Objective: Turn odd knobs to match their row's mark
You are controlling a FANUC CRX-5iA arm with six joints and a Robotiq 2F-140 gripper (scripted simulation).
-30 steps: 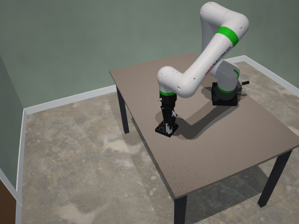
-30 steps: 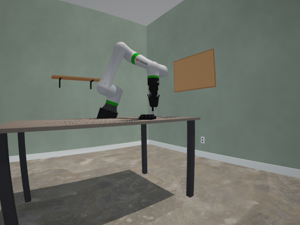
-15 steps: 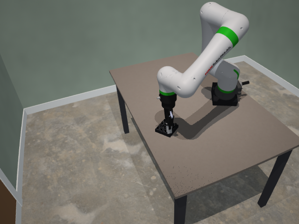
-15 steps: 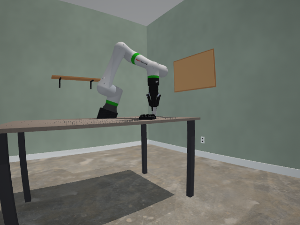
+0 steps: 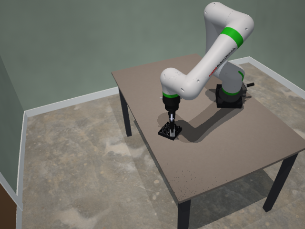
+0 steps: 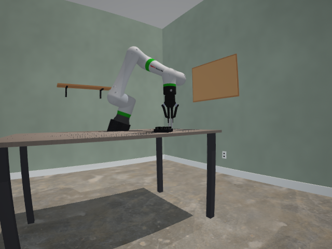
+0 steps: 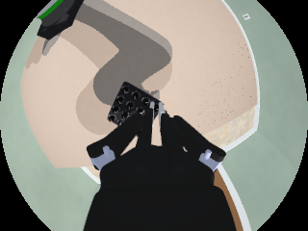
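The small black knob box [image 5: 163, 131] [image 6: 160, 129] [image 7: 125, 106] stands flat on the table [image 5: 221, 148] [image 6: 67, 135], near its left edge. My gripper [image 5: 171, 132] [image 6: 170, 124] [image 7: 156, 108] points straight down onto the box. Its fingertips are closed narrowly around a knob in the edge row on the side toward the top camera. The fingers hide that knob. The knob lines and the printed names are too small to read in any view.
The arm's base [image 5: 228, 98] [image 6: 118, 125] is mounted at the table's far right side. The table edge [image 5: 147, 145] runs close beside the box. A wall shelf [image 6: 80, 86] and a cork board [image 6: 215, 78] hang on the walls, far from the arm.
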